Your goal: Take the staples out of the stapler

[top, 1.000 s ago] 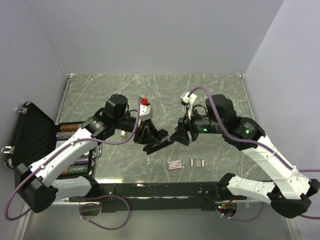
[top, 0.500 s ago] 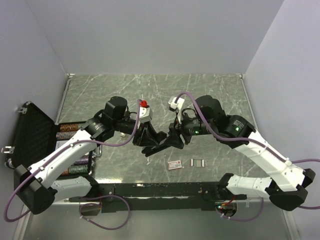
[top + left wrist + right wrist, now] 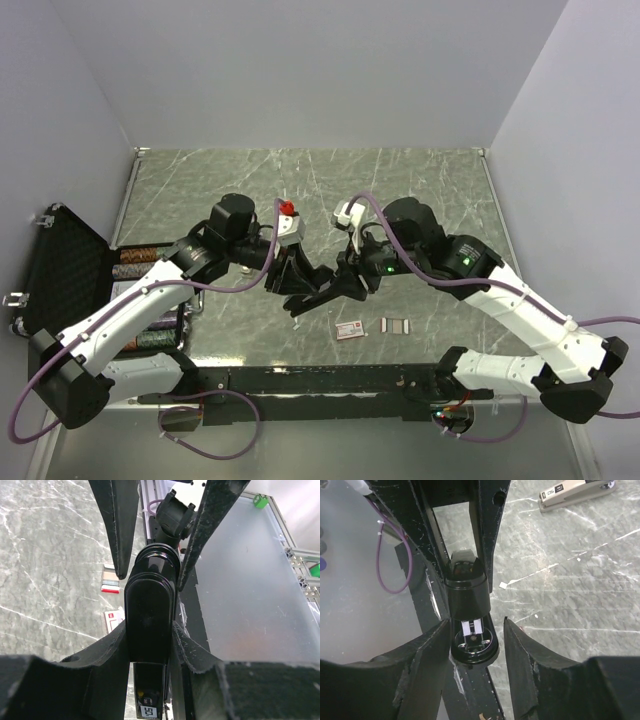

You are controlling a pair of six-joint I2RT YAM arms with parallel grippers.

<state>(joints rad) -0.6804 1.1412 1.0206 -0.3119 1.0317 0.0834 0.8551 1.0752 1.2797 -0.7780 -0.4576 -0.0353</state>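
Black stapler [image 3: 150, 595] off the marble table [image 3: 430, 190], left gripper [image 3: 150, 630] clamped on it; right gripper [image 3: 475, 625] spread, straddling its far end; staples [image 3: 397, 324] near front edge.

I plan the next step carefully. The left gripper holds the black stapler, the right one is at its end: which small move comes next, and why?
Probably close the right gripper on the end of the stapler. Its fingers straddle that end with a gap on one side, while the left gripper clamps the body, so it grips nothing yet.
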